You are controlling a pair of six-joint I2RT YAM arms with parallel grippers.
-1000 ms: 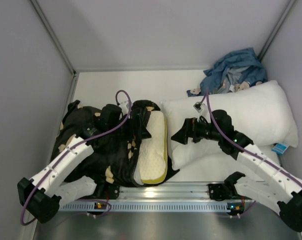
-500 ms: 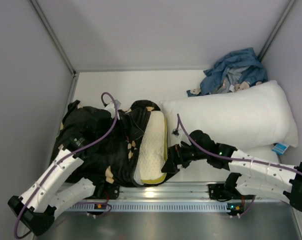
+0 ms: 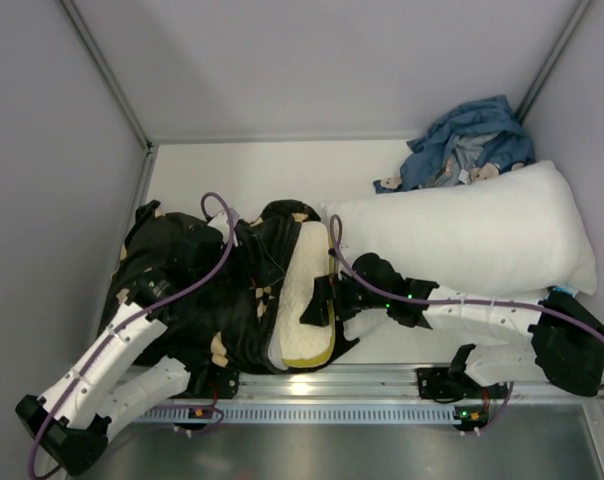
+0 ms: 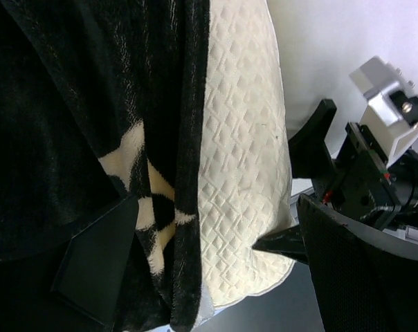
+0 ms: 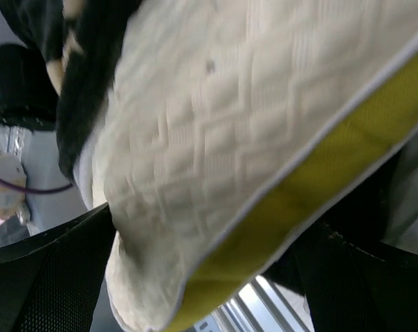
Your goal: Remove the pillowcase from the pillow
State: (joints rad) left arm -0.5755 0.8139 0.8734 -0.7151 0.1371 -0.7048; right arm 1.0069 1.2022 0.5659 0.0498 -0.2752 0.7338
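The black pillowcase with tan flower shapes lies bunched at the left and still covers the left part of the cream quilted pillow. The pillow's olive-yellow trim faces right. My left gripper is open above the pillowcase's open edge. In the left wrist view its jaws straddle the pillowcase hem and the bare pillow. My right gripper is open, one finger on top of the pillow. In the right wrist view its jaws stand on either side of the pillow's trimmed edge.
A large smooth white pillow lies at the right, against the quilted pillow. A blue cloth bundle sits in the back right corner. A metal rail runs along the near edge. Grey walls close in left, back and right.
My right arm has swung left from over the white pillow to the quilted pillow's right edge. My left gripper has drawn back a little to the left over the pillowcase.
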